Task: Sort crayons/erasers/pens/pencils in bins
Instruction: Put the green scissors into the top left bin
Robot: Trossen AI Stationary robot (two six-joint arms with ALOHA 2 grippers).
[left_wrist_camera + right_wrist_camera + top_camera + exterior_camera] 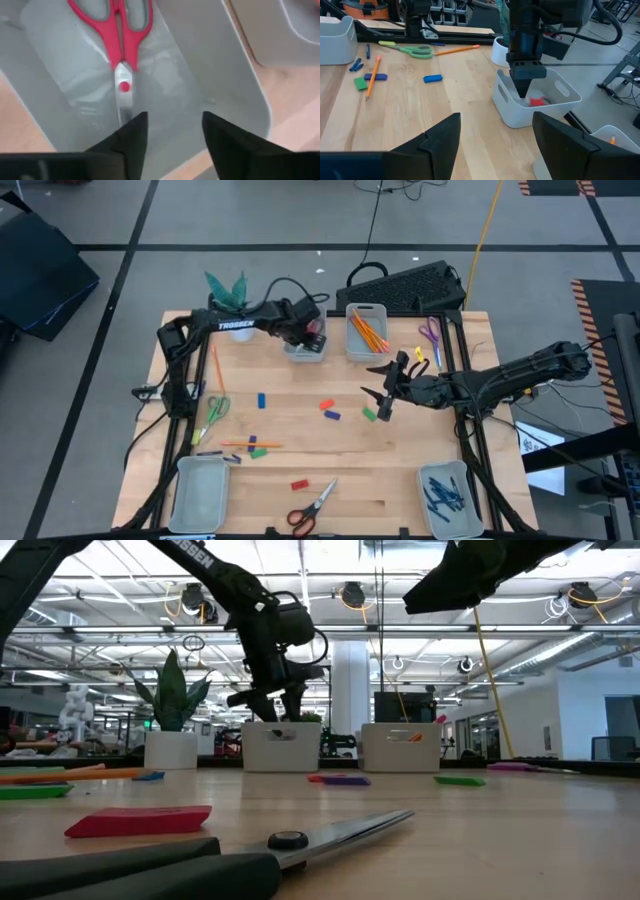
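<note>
From above, the left gripper (pixel 308 332) is seen over a far bin (pixel 305 350); pencils (pixel 368 332) fill the next bin (pixel 366 332), pens (pixel 442 493) the near right one. The right gripper (pixel 386 388) is held spread above a green eraser (pixel 369 414). Low down, black-handled scissors (pixel 200 860) fill the foreground. At the left wrist, fingers (pixel 131 135) are parted over scissors (pixel 117 37). At the right wrist, fingers (pixel 442 137) gape.

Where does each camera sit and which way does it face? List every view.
High: overhead, slanting down on the table; both arms show.
Low: table height, level past near scissors; arms overhead.
Left wrist: looks down past open left gripper into a bin holding red scissors.
Right wrist: past open right gripper toward that bin.
Shared: both wrist views show that bin.
</note>
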